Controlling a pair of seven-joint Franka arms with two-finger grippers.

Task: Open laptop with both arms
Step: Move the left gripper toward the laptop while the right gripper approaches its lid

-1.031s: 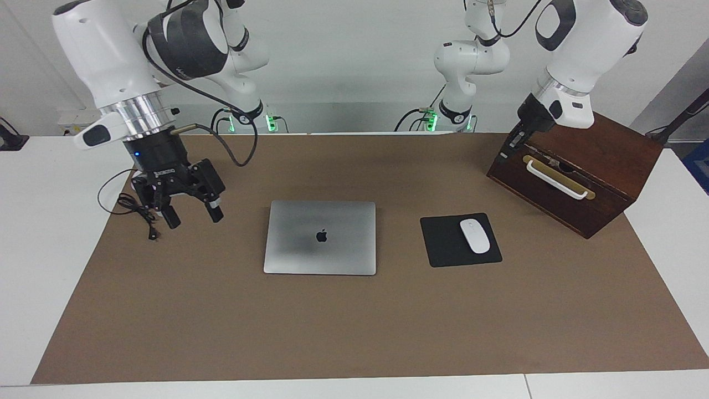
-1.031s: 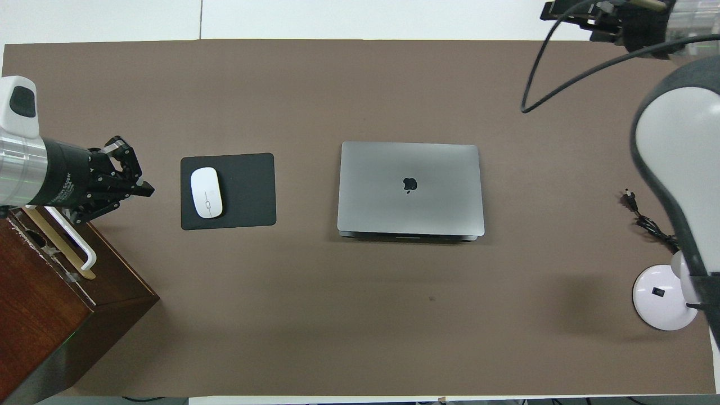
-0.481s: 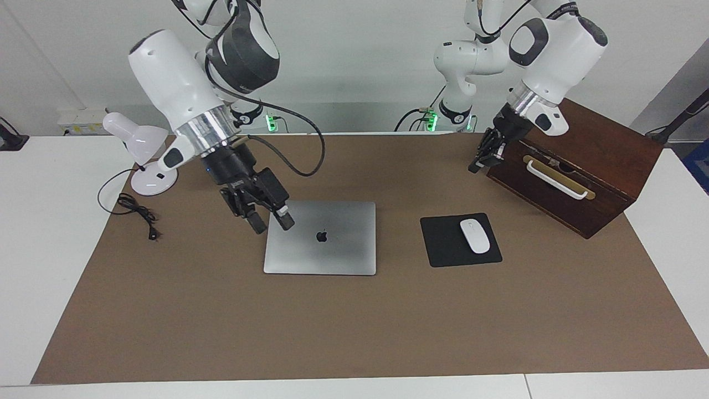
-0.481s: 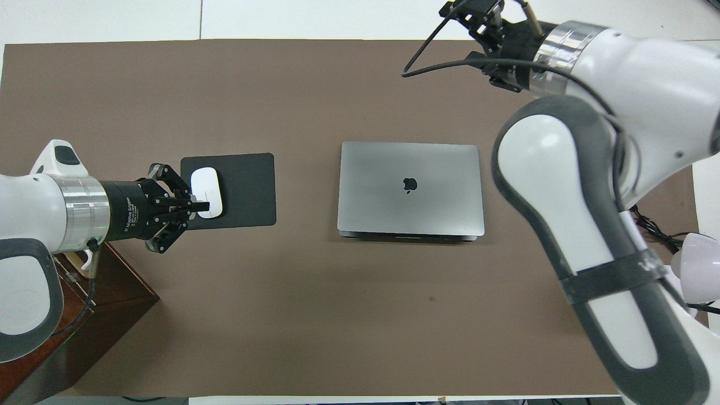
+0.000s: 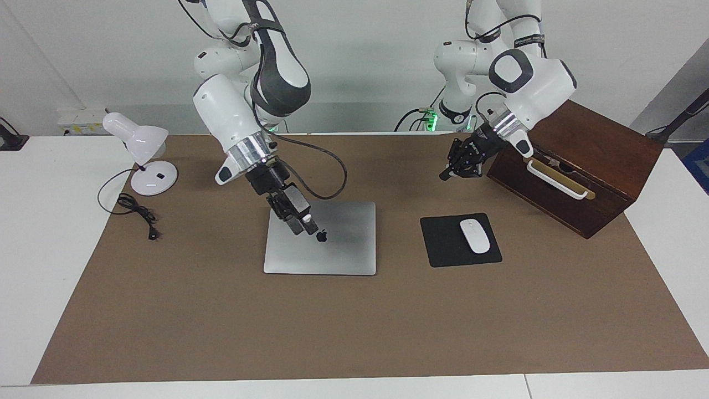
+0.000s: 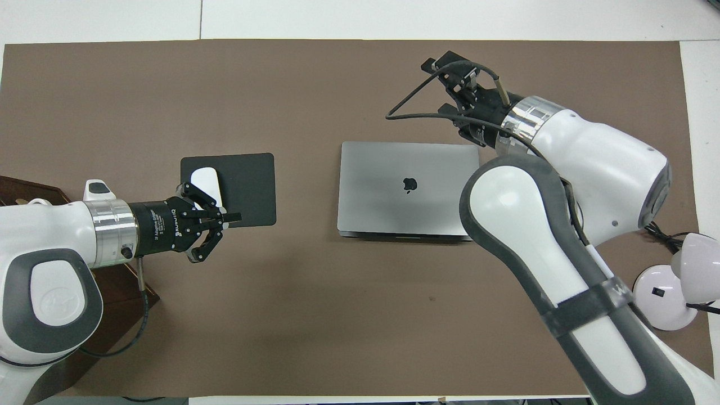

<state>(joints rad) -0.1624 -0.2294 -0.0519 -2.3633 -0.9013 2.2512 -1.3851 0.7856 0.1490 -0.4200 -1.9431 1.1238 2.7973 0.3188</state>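
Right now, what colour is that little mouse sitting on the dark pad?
White. The mouse lies on a black mouse pad; the facing view shows it best.

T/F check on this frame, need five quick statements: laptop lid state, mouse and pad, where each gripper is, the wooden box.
1. The laptop lies closed on the brown mat. True.
2. The white mouse sits directly on the brown mat, off the pad. False: it rests on the black mouse pad.
3. The right gripper is over the brown mat, just past the laptop's edge. True.
4. The left gripper is gripping the laptop's edge. False: it is shut on nothing, in the air beside the wooden box, apart from the laptop.
5. The wooden box stands at the right arm's end of the table. False: it stands at the left arm's end; the white desk lamp is at the right arm's end.
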